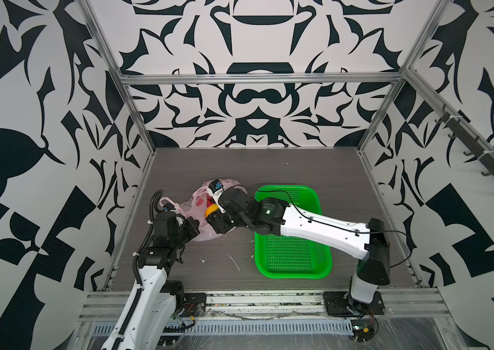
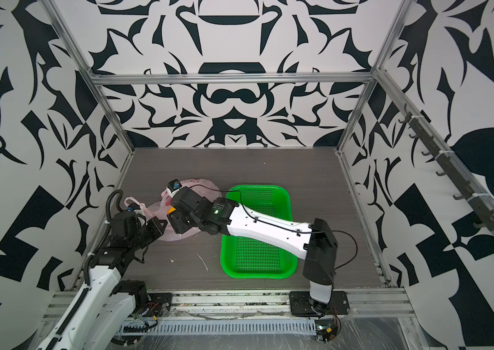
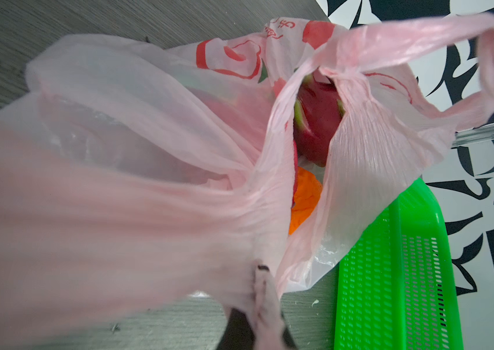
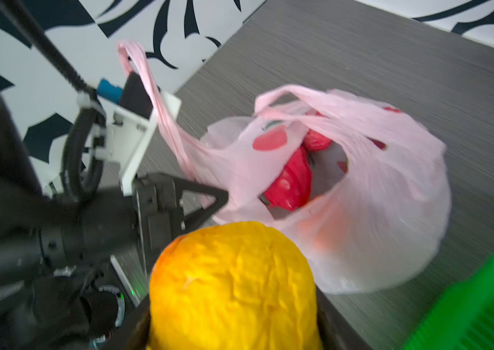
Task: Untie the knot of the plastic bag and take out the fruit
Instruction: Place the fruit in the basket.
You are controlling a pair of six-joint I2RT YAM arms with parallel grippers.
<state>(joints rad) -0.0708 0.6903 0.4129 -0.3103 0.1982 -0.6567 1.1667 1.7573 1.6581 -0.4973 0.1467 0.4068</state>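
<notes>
We hold the yellow fruit point(image 4: 233, 281) in our right fingers point(image 4: 233, 330), spread around it just outside the bag point(image 4: 376, 227), whose rim our left fingers point(image 4: 223, 195) pinch tight. The mouth gapes, so untying looks done. A dragon fruit point(image 3: 315, 121) and an orange point(image 3: 304, 203) lie inside beyond the fingers, with a loose handle point(image 4: 315, 121) crossing the mouth and the basket point(image 1: 292, 251) beside.

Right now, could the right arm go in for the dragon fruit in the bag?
Probably not yet: the right gripper is shut on the yellow fruit. Otherwise the way looks free: the left gripper holds the plastic bag open, dragon fruit showing.
</notes>
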